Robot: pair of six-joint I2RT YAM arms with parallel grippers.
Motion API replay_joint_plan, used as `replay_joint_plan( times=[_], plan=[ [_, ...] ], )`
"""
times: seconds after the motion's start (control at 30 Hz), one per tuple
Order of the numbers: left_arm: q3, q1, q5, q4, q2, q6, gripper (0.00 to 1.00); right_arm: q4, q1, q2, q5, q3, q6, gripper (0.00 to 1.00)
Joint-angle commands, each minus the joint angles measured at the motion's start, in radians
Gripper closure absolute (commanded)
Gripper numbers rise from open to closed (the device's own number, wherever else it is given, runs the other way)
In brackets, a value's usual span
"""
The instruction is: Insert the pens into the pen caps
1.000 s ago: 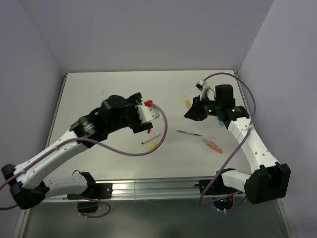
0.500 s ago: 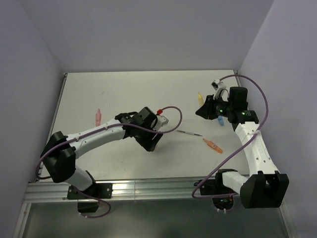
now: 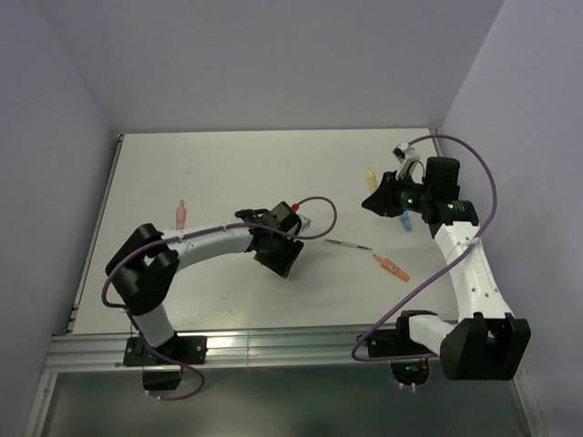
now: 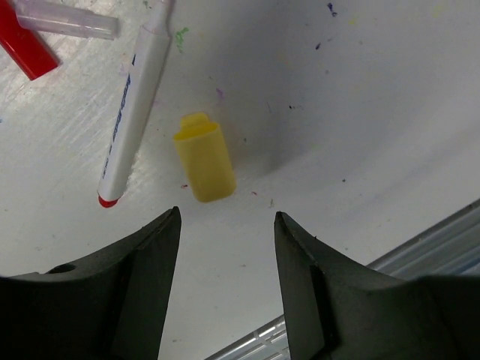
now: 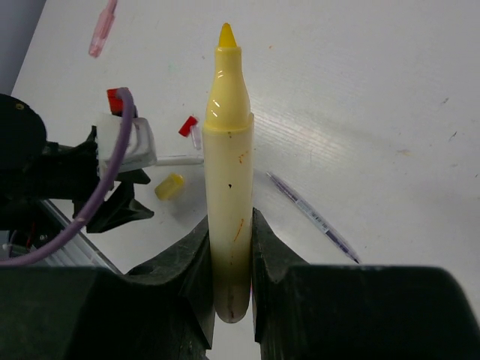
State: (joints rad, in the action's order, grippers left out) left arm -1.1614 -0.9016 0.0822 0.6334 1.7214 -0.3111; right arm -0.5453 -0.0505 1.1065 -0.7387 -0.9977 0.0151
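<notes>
left fingers: spread, nothing between them, low over the table.
yellow cap: lying flat just past my fingertips at 12 o'clock, centred on the gap, long axis about 11 to 5. left arm is nearest.
right fingers: pinching the yellow pen, nib toward 12, well apart from the cap.
writing: blue print on the white pen, too blurred to read.
next, my guess: reach forward and close across the cap.

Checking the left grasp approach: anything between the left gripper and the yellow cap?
Nothing visible. The yellow cap lies on bare table just ahead of the open left gripper. A white pen lies close beside the cap, apart from it, and a finger might brush it.
</notes>
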Motion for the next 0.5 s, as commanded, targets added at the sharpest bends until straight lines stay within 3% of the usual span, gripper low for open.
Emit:
replay_joint_plan(
  times=[0.0, 0.47],
  plan=[
    [-0.047, 0.001, -0.038, -0.031, 0.043, -0.031, 0.42, 0.012, -0.023, 0.016, -0.033, -0.061, -0.012, 1.0],
    [-0.099, -0.003, -0.119, -0.005, 0.185, -0.046, 0.49, 0.001, -0.051, 0.029, -0.025, -0.074, -0.01, 1.0]
  ],
)
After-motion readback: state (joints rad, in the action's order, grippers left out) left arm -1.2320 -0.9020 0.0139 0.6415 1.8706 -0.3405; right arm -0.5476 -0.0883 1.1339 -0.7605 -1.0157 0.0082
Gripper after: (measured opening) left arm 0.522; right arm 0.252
